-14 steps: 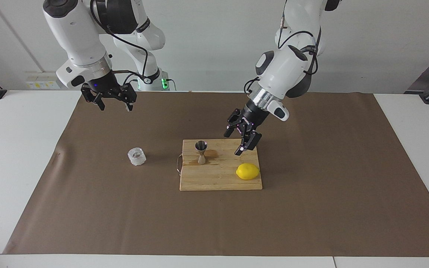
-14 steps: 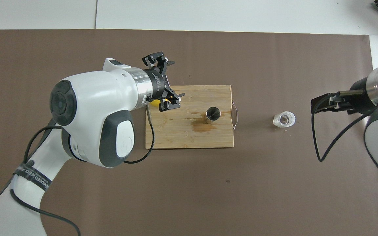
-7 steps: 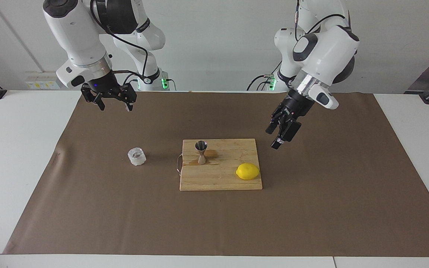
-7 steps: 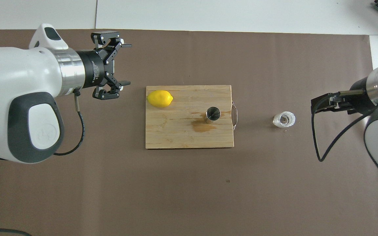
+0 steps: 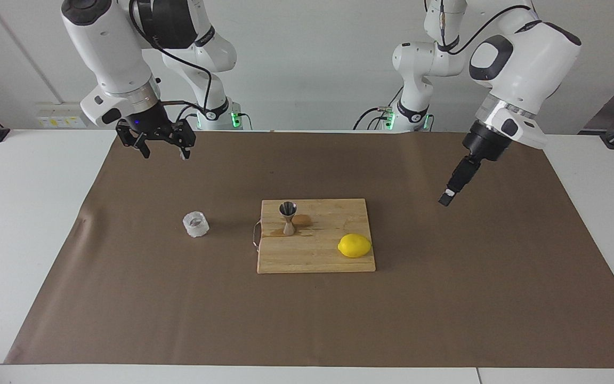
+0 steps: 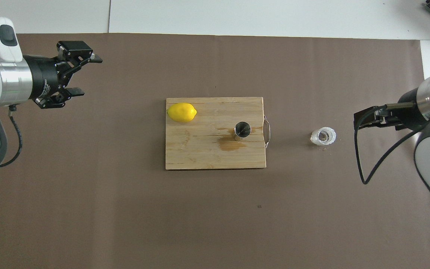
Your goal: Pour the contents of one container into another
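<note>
Left jaws (image 5: 445, 198) (image 6: 84, 74): released, holding nothing, up in the air over bare brown mat (image 5: 499, 277) toward the left arm's end of the bench (image 5: 30, 224), well apart from the board (image 5: 317, 256). Fingers (image 6: 77, 90) spread apart in the overhead view, seen edge-on in the facing view.

Right jaws (image 5: 163, 152) (image 6: 362, 119): released too, empty, raised over the mat toward the right arm's end, waiting; glass cup (image 5: 195, 224) (image 6: 323, 136) below, not touched.

Glass cup: upright on the mat, between the board and the right arm's end of the bench, apart from the board's wire handle (image 6: 267, 129).

Jigger (image 5: 288, 217) (image 6: 242, 130): upright on the board, near the handle end, a brownish wet stain (image 6: 230, 144) just beside its foot on the wood.

Lemon (image 5: 354, 245) (image 6: 181, 112): lying on the board at the corner toward the left arm's end, farther from the robots than the jigger, apart from it.

Board: flat at the middle of the mat.
</note>
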You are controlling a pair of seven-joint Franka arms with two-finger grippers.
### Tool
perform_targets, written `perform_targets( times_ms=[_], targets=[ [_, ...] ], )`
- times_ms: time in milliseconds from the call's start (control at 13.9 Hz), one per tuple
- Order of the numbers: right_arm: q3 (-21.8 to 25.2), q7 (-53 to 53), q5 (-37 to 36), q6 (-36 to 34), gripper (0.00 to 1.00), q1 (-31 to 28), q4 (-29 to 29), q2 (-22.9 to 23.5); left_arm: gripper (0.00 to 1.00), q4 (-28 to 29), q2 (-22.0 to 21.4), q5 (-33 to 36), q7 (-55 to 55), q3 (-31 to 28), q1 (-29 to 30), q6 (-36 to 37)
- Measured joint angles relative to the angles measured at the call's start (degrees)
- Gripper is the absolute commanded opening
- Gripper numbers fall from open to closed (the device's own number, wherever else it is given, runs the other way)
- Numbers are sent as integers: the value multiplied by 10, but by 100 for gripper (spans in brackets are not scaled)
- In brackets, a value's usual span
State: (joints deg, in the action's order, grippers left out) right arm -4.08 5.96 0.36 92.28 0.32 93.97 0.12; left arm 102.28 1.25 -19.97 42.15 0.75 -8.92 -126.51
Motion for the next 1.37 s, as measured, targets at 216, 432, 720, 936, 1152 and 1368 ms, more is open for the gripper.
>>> perform_targets(
  times_ms=[216, 432, 720, 936, 1152, 1368],
  targets=[
    [0, 0, 0, 0, 100, 0, 0, 0, 100, 20, -9, 42, -88, 0, 11, 16],
    [0, 0, 0, 0, 100, 0, 0, 0, 100, 48, -27, 83, -186, 0, 12, 53],
    [0, 0, 0, 0, 100, 0, 0, 0, 100, 54, -45, 145, -363, 0, 26, 151],
    [0, 0, 0, 0, 100, 0, 0, 0, 100, 46, -52, 181, -455, 0, 33, 203],
    [0, 0, 0, 0, 100, 0, 0, 0, 100, 5, -52, 186, -481, -1, 36, 260],
    [0, 0, 0, 0, 100, 0, 0, 0, 100, -69, -42, 186, -484, -1, 41, 354]
  ],
)
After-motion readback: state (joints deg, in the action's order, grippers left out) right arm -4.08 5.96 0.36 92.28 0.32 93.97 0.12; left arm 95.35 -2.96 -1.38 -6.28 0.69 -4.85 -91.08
